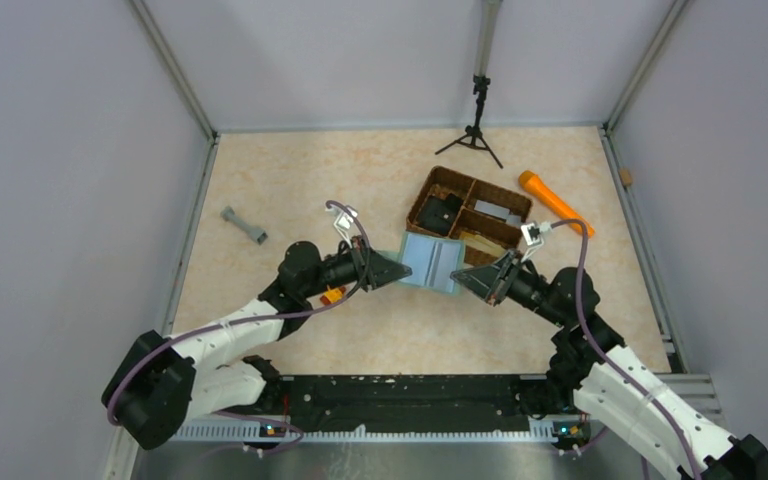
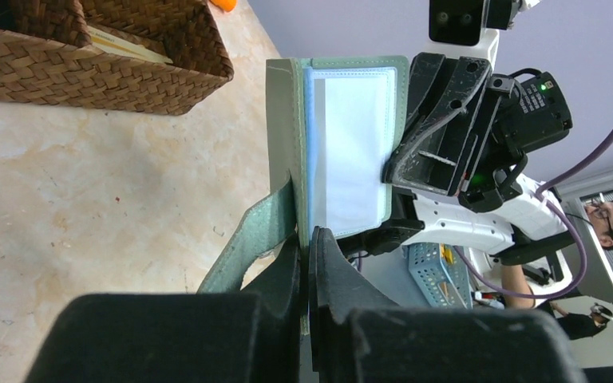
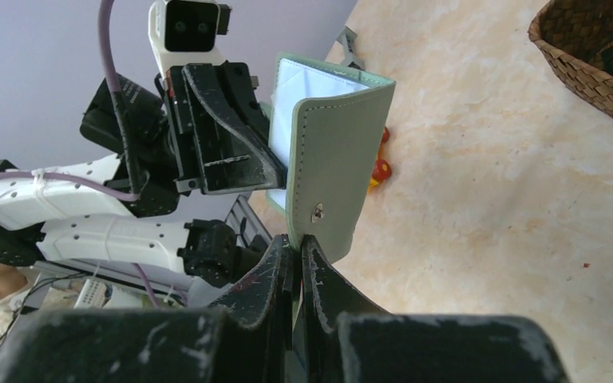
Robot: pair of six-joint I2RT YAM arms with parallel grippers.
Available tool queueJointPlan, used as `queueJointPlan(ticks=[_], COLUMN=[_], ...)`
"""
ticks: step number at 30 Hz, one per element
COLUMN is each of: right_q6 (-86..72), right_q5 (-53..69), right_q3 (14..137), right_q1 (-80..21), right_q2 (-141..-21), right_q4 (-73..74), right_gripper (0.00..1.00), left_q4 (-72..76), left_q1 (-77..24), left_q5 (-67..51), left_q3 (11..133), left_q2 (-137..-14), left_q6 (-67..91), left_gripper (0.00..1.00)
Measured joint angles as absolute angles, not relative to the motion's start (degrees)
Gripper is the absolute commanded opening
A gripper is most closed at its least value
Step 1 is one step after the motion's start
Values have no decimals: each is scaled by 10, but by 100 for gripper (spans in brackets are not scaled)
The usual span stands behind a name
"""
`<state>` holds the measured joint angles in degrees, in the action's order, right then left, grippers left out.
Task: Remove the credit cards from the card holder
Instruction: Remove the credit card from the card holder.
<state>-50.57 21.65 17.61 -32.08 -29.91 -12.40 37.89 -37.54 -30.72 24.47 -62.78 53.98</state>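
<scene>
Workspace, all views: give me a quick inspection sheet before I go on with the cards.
Surface: beige marbled table, no spill seen.
Job's things: card holder open, held between both grippers; white insert in its pocket; no card out.
Clutter: woven basket with items, orange torch, grey dumbbell, small tripod.
Grippers: left gripper and right gripper each shut on a holder edge.
Cables: purple cables along both arms, no snag seen.
Surroundings: grey walls; person beyond.

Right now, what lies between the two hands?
The open card holder, pinched at opposite edges by the left hand and right hand; the top view shows it.
</scene>
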Motion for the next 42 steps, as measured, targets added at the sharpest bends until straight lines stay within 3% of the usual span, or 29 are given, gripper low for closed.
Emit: queueJointPlan(ticks=[23, 34, 38, 42], right_q6=[-527, -512, -505, -500], right_q5=[247, 236, 230, 231], right_q3=[169, 169, 169, 169], right_q1=[-321, -321, -321, -321], right_q2=[-324, -323, -311, -310], right_q4=[-185, -153, -136, -136], right_gripper=[0, 0, 0, 0], left_q4=[416, 439, 450, 483], left_q1=[-416, -424, -421, -418], left_q5=[-354, -366, -366, -371], left_q3=[305, 310, 304, 293], left_q2=[-737, -755, -755, -757], left_q6=[541, 544, 549, 565], left_gripper=[0, 40, 61, 71])
